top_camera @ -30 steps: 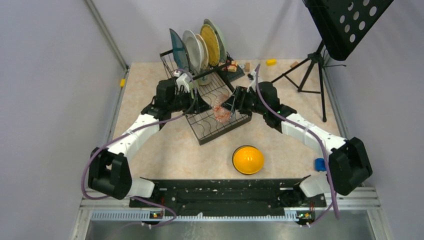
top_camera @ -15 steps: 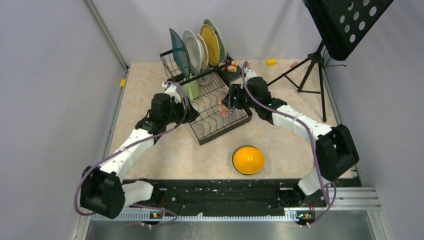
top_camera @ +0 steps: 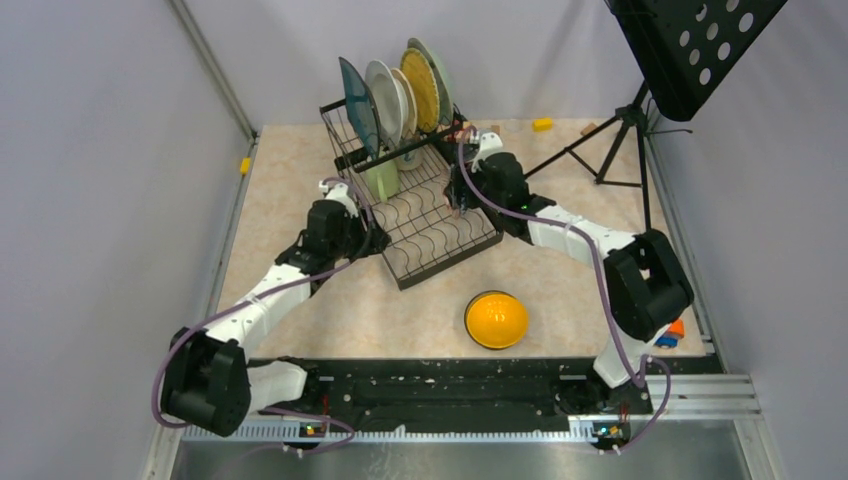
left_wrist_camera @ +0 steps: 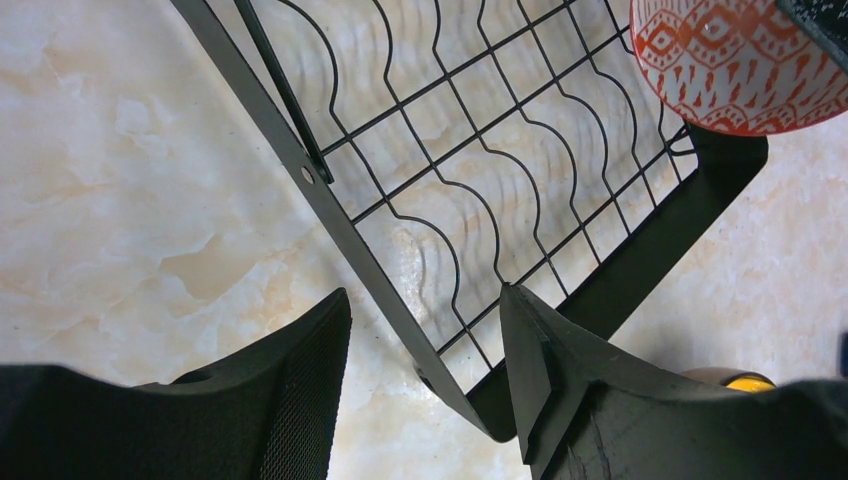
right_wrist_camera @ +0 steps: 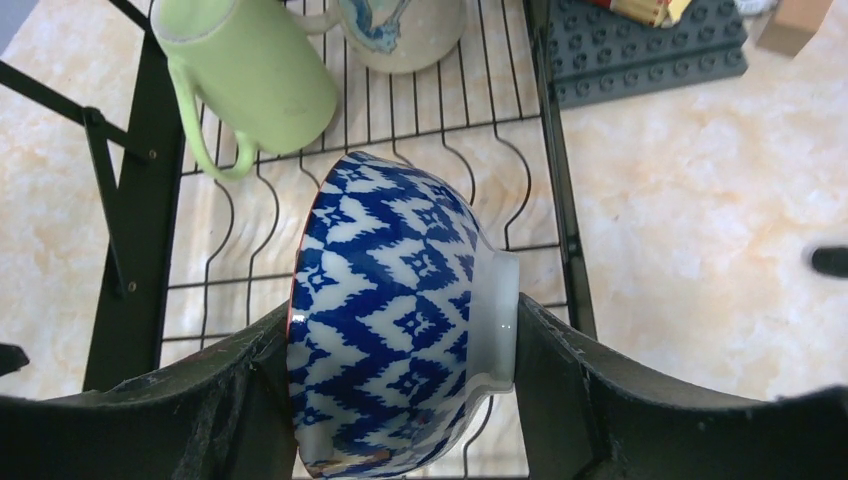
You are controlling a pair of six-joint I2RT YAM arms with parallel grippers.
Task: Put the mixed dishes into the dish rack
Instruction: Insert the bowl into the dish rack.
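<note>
R gripper [right_wrist_camera: 402, 318] is clamped on the red-patterned bowl [right_wrist_camera: 400, 290], held on edge: one finger on the rim side, the other at the foot. Bowl's outside is blue/white zigzag w/ a red rim; the left wrist view shows its red-on-white side. It hangs over the right part of the dish rack [top_camera: 430, 242], above the wavy wires of the flat tray; can't tell if it touches them. Just far of it, a light-green mug [right_wrist_camera: 255, 75] lies tilted on the wires, w/ a cream mug [right_wrist_camera: 400, 30] right beside it. Five plates [top_camera: 385, 95] stand on edge in the raised far section. L gripper [left_wrist_camera: 425, 300] sits at the rack's left side, jaws wide w/ nothing in them, one finger either side of the rack's frame bar, close to a near corner of the tray. Yellow-orange bowl [top_camera: 496, 319] is right side up on the table, near of the rack and apart from it. Music stand [top_camera: 640, 120] is at far right, yellow block [top_camera: 542, 124] at the far edge, grey stud plate [right_wrist_camera: 650, 55] just right of the rack.
</note>
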